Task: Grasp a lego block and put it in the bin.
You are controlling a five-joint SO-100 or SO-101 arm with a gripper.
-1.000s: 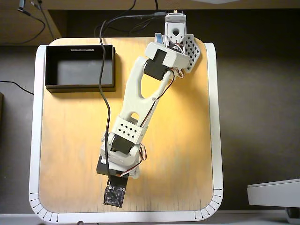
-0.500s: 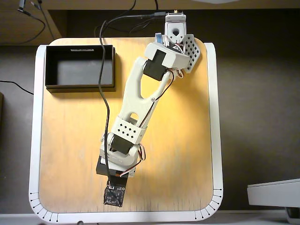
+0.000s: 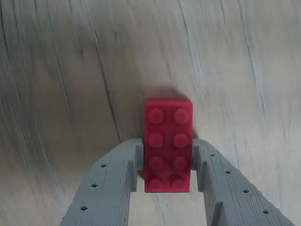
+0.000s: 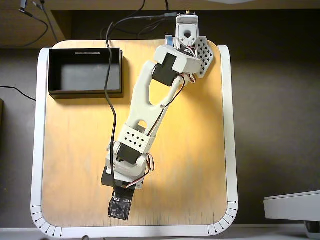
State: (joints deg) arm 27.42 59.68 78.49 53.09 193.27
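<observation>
In the wrist view we see the gripper (image 3: pixel 168 172) with its two grey printed fingers (image 3: pixel 115 183) pressed against the long sides of the lego block (image 3: pixel 168 143), one on each side, so the jaws are clamped on it. The red brick lies studs up, its near half between the fingers and its far half jutting out over the pale wood grain of the table (image 3: pixel 70 70) (whether it rests on the wood or hangs just above it, we cannot tell).

From overhead, the white arm (image 4: pixel 150 105) reaches from its base at the far edge of the bench diagonally toward the near edge, and its wrist with the small black camera board (image 4: pixel 120 209) hides the brick and the fingers. The bin (image 4: pixel 85 93) sits open at the far left corner of the table (image 4: pixel 200 165), well apart from the wrist. A black cable (image 4: pixel 108 75) crosses the bin's right part and runs down along the arm.
</observation>
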